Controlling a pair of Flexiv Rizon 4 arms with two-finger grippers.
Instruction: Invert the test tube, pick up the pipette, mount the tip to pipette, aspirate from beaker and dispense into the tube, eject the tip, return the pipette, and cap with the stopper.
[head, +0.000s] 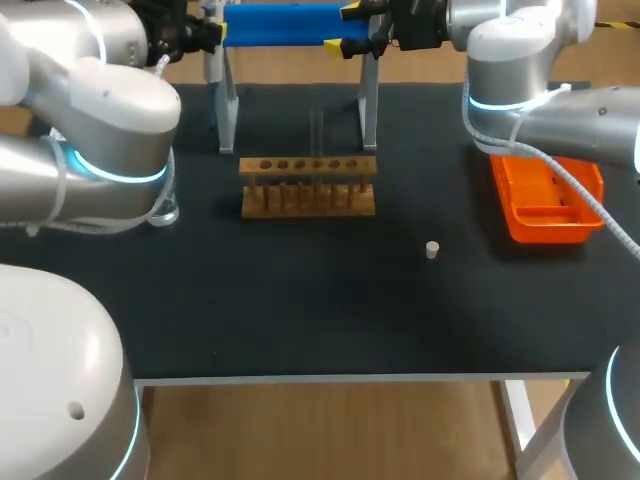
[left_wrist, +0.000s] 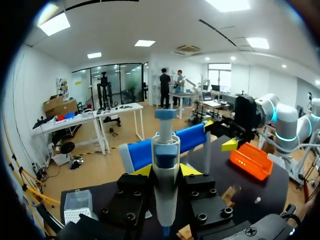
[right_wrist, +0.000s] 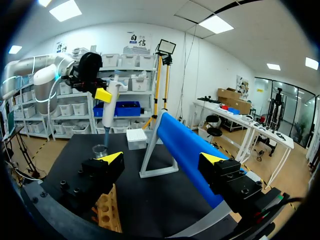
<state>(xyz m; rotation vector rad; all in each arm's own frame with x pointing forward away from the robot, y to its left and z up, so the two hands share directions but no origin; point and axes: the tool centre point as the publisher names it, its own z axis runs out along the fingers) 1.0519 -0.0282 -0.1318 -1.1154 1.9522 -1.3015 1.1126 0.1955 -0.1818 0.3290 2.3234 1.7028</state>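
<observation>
Pipette (left_wrist: 165, 150) stands straight up between the yellow fingers of your left pincer (left_wrist: 166, 171). Both fingers press it from two sides, so it is held tight. It is up by one end of the long blue bar (left_wrist: 195, 140).

Your right pincer (right_wrist: 162, 159) is wide open and holds nothing. The blue bar runs beyond its fingers, not between them.

On the black table (head: 300, 300) the wooden rack (head: 308, 185) sits in the middle. A thin glass tube (head: 317, 130) stands up at it, hard to see. The little pale stopper (head: 432, 249) lies alone between the rack and the orange tray (head: 545, 200). The beaker (right_wrist: 100, 149) and the white tip box (right_wrist: 136, 138) stand near each other.
</observation>
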